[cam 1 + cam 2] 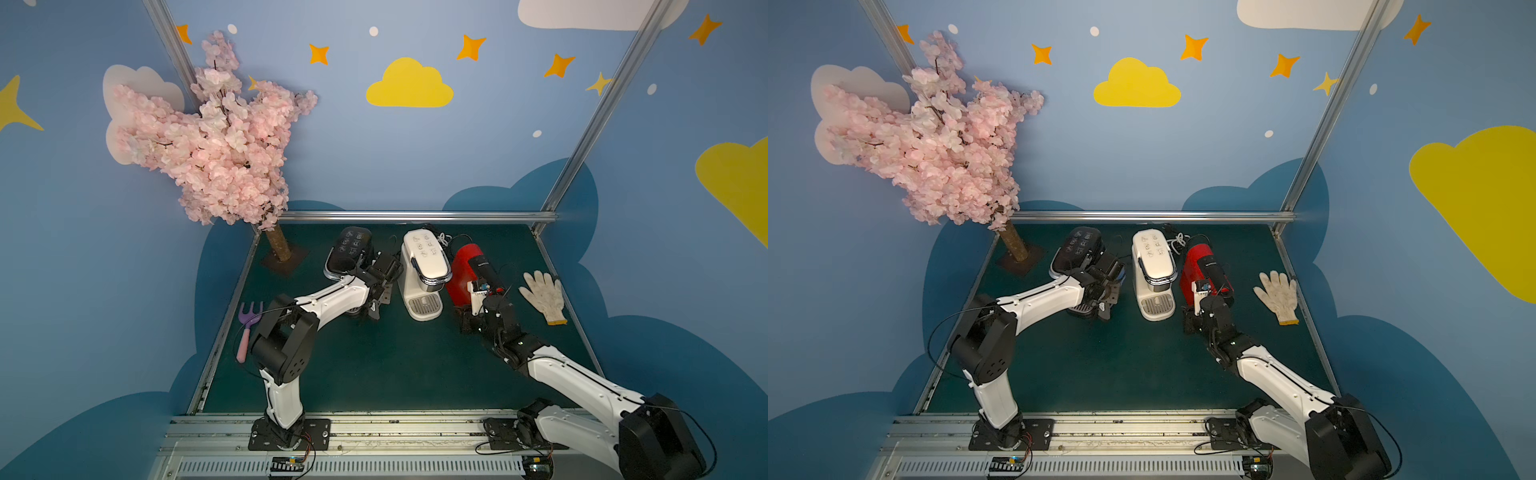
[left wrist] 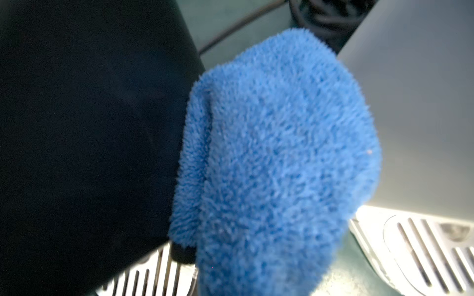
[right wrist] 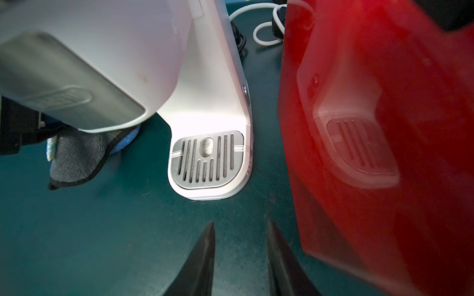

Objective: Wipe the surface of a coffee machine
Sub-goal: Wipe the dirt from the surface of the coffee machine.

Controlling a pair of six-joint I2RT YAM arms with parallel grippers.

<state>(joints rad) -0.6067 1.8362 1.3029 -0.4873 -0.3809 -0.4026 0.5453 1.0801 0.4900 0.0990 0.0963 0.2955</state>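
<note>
Tightly squeezed: cloth pinched by left gripper beside coffee machine.
Nearby black machine could be knocked; right gripper is held spread.

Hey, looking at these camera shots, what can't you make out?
- Icons on the coffee machine: too small in both top views.
- The black machine: front hidden by the left arm in both top views.
- Whether the blue cloth touches the coffee machine: cloth covers that spot, left wrist view.
- The red machine: blurred, cut off by the right wrist view's edge.
</note>
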